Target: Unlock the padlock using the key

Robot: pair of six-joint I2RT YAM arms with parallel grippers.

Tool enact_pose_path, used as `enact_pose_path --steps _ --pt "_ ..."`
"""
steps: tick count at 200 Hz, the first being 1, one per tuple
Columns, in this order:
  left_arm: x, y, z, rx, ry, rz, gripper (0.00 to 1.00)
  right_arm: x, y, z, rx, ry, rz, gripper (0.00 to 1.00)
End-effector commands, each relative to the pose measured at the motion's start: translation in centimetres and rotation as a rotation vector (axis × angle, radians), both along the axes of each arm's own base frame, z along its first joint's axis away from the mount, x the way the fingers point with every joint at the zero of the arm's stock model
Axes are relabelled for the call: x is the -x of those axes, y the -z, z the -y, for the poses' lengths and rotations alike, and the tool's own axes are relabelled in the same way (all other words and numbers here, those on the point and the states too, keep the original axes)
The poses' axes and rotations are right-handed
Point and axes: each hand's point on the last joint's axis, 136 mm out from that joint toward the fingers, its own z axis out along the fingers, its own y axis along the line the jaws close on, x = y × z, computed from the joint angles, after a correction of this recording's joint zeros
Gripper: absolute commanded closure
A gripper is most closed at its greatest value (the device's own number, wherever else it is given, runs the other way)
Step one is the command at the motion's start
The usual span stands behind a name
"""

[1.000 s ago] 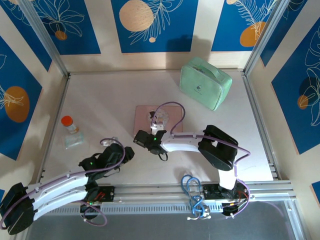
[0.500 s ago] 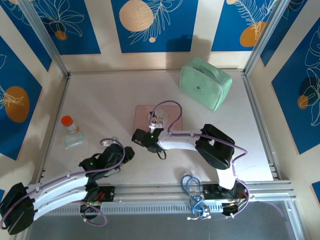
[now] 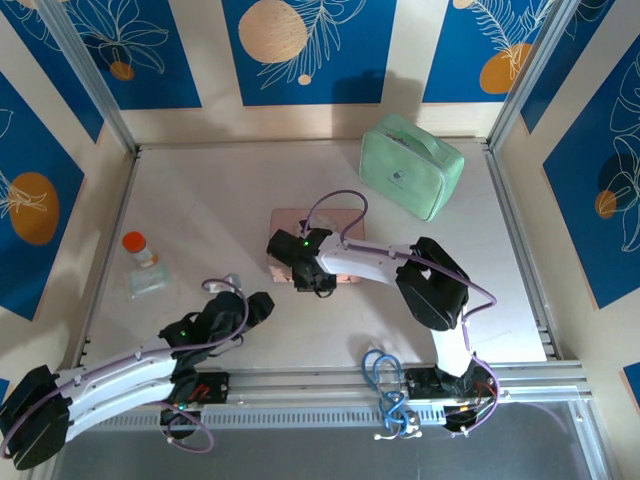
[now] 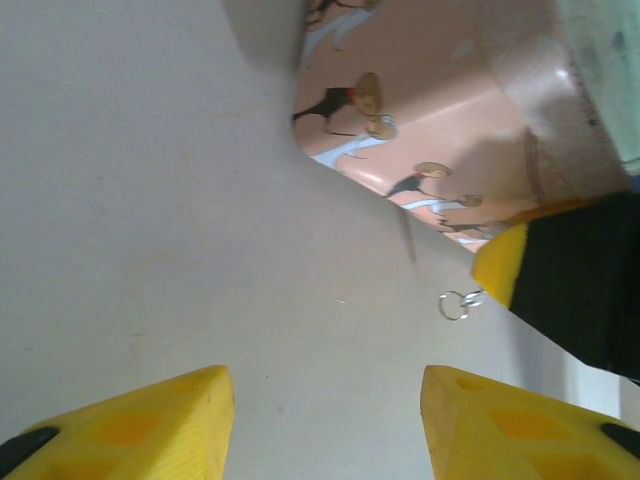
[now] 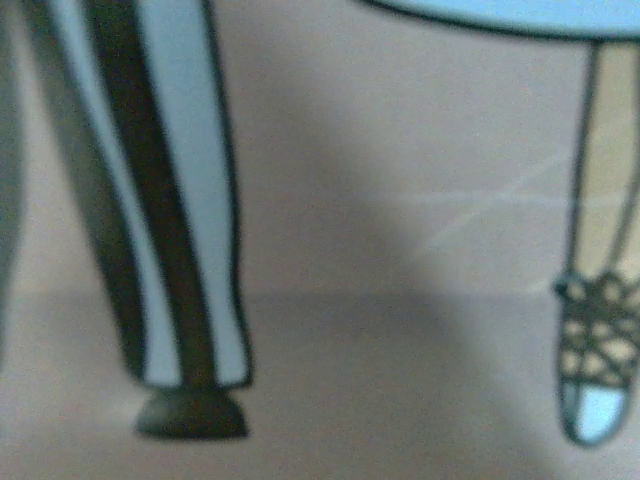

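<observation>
The pink picture tin (image 3: 288,222) lies flat near the middle of the table (image 3: 220,190). The right gripper (image 3: 300,268) is down over the middle of the tin's front edge. Its jaws are hidden beneath its own dark body, so I cannot tell how far they are parted, but they most likely hold something. The right wrist camera is pressed close to the tin's printed lid, giving a blurred view of striped legs and a laced shoe.

The left gripper (image 4: 325,415) hovers above bare tabletop at 7 o'clock from the tin, well apart from it. Its yellow fingers (image 4: 150,420) stand wide apart with nothing between them.

In the left wrist view a small metal ring (image 4: 455,303) hangs at the tip of the right gripper's yellow-and-black finger (image 4: 560,285), just off the tin's edge.

I cannot tell where the padlock is.

A mint green case (image 3: 410,165) sits at 1 o'clock from the tin. An orange-capped bottle (image 3: 138,248) lies at 9 o'clock, near the table's left side.
</observation>
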Motion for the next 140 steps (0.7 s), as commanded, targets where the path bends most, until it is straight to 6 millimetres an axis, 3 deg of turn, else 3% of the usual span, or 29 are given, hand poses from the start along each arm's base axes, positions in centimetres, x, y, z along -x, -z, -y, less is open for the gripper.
enact_pose_path --steps 1,39,64,90,140 --pt "-0.3 -1.9 1.9 0.056 0.069 0.085 0.46 1.6 -0.7 -0.8 -0.053 -0.032 -0.130 0.83" --pt "0.0 -2.5 3.8 0.136 0.139 0.155 0.50 2.3 -0.9 -1.1 -0.109 -0.030 -0.218 0.84" --pt "0.2 -2.6 4.7 0.092 0.202 0.211 0.55 2.5 -1.0 -0.9 -0.145 -0.022 -0.254 0.85" --pt "0.3 -1.7 5.5 0.015 0.277 0.261 0.60 2.7 -0.9 -0.7 -0.169 -0.011 -0.283 0.85" --pt "0.6 -0.4 7.7 0.074 0.360 0.307 0.62 3.1 -0.9 -0.6 -0.214 0.007 -0.324 0.85"
